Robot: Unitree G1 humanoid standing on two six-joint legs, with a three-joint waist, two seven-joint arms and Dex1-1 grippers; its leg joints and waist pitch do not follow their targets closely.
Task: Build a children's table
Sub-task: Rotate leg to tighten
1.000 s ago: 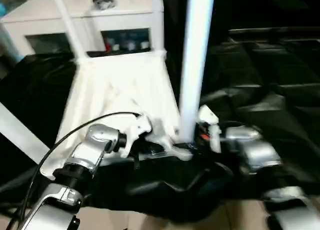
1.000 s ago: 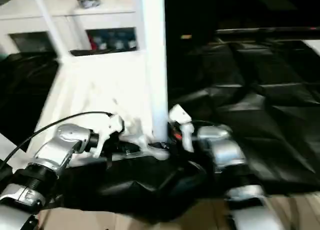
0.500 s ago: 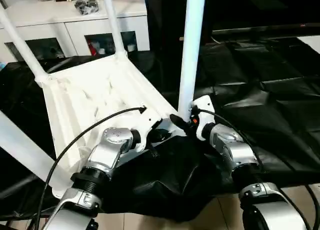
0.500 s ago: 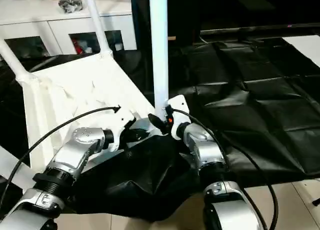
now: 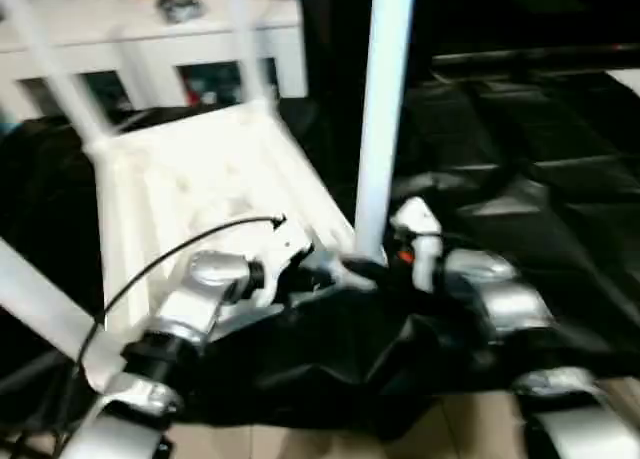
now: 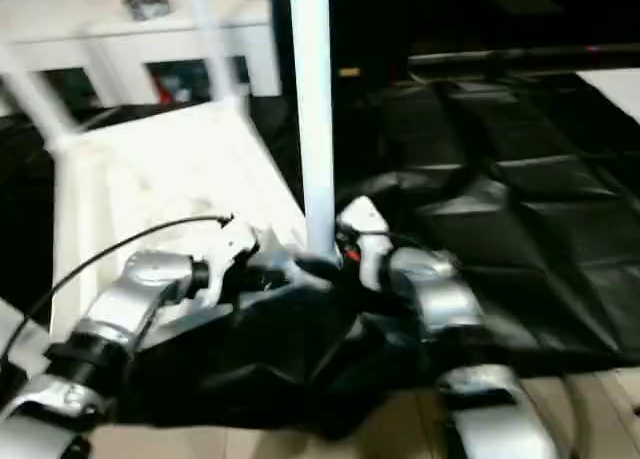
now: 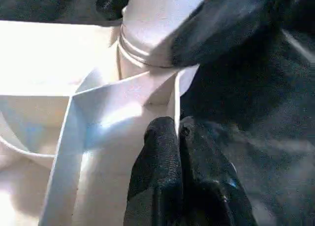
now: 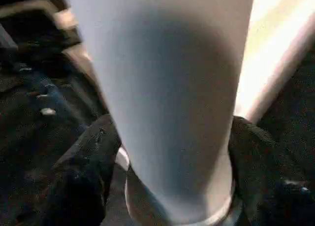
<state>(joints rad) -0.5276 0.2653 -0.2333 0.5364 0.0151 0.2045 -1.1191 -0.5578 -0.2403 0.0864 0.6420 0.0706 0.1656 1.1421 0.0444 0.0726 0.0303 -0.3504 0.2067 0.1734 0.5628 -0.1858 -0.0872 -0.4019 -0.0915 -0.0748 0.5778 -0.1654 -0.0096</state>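
Note:
The children's table lies upside down, its white ribbed top on the black cloth. Two far legs and a near left leg stand in its corner sockets. The near right leg rises upright from its socket. My right gripper is shut on the base of this leg, one black finger on each side. My left gripper is shut on a thin rim wall of the top, right beside that socket.
The black-draped work table stretches to the right with crumpled cloth bunched at its front edge. A white glass-door cabinet with small items on it stands behind. Light floor shows below.
The head camera has shifted, so the whole picture moved. Both grippers stay at the near right corner; my right forearm has swung outward around the leg.

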